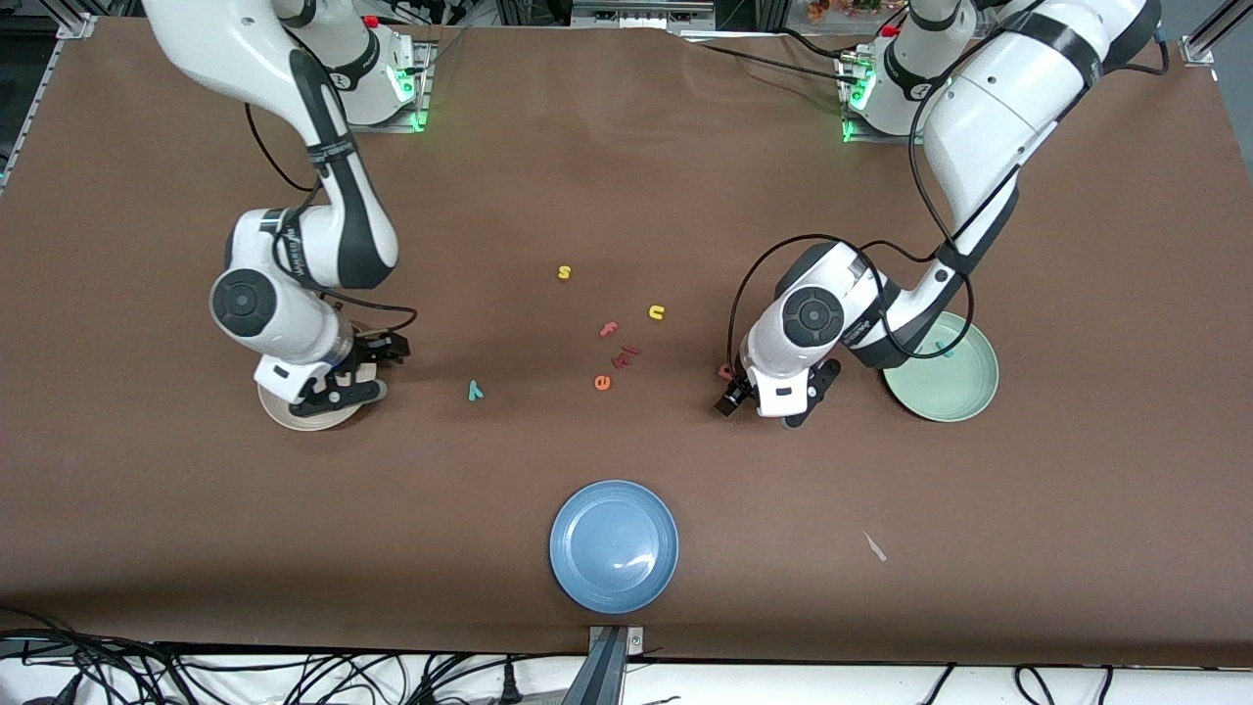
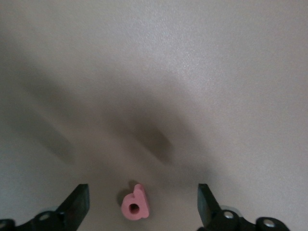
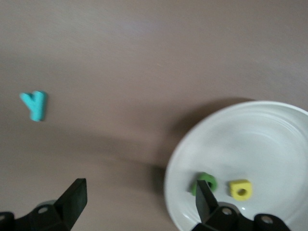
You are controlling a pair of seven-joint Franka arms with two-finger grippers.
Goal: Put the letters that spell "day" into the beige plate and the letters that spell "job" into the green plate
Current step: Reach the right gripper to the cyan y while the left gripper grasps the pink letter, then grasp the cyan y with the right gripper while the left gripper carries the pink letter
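Right end effector (image 1: 338, 377) hangs low over the beige plate (image 1: 284, 416), at the right arm's end of the counter (image 1: 626, 176). Fingers spread wide, nothing btwn them. In the right wrist view the plate (image 3: 269, 139) holds two letters side by side: the green "d" (image 3: 206, 182) and the yellow "a" (image 3: 240, 189), close to each other, near the plate's rim. Teal "y" (image 1: 475, 391) lies on the bare counter, well apart from the beige plate, toward the middle; same letter shows in the right wrist view (image 3: 34, 104).

Left end effector (image 1: 773, 397) is down near the counter, just beside the green plate (image 1: 954, 397), on the side toward the middle. Fingers wide open, gripping nothing. The pink "b" (image 2: 134, 204) lies flat on the counter btwn the two fingertips, touching neither; in the front view only a sliver of it (image 1: 725, 370) peeks out by the wrist.

Green plate has a small teal letter (image 1: 945, 349) in it, near the middle, a little toward the arm; shape too small to read. Can't see the blue "o".

Loose in the middle: yellow "s" (image 1: 564, 272), yellow "n" (image 1: 656, 312), reddish "f" (image 1: 609, 329), another dark red piece (image 1: 626, 353), orange "e" (image 1: 602, 383). Blue plate (image 1: 614, 546) sits nearest the front camera, w/ nothing in it.
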